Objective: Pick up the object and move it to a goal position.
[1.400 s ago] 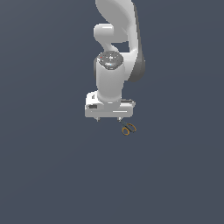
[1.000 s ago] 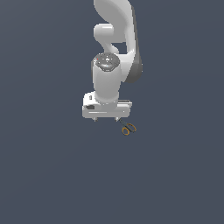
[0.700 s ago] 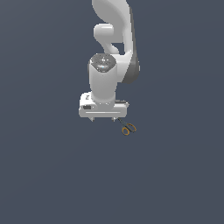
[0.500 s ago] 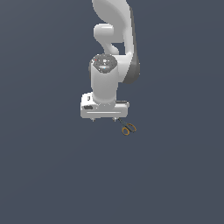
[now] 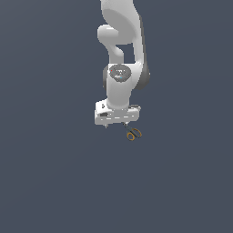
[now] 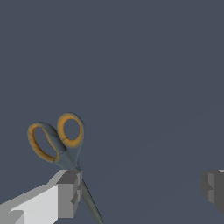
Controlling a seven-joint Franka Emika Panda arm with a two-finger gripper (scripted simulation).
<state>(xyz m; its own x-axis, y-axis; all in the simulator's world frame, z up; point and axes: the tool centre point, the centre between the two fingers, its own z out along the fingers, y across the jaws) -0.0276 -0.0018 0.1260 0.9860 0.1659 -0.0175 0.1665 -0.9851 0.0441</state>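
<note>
The object is a tiny pair of scissors [image 5: 133, 134] with two orange ring handles and dark blades, lying on the dark grey floor. My white gripper [image 5: 117, 124] hangs just above it, a little toward the exterior view's left. In the wrist view the gripper [image 6: 140, 188] is wide open and empty. One finger [image 6: 65, 194] sits right by the pivot of the scissors [image 6: 57, 142], and a blade runs along that finger's inner side. The other finger [image 6: 213, 186] is far from the scissors. I cannot tell whether the near finger touches them.
The plain dark grey floor [image 5: 54, 182] spreads all around. The white arm [image 5: 120, 82] rises above the gripper. No goal marker or other object shows.
The gripper drifted toward the exterior view's left, then came back right and a little lower, closer to the scissors. The scissors have not moved.
</note>
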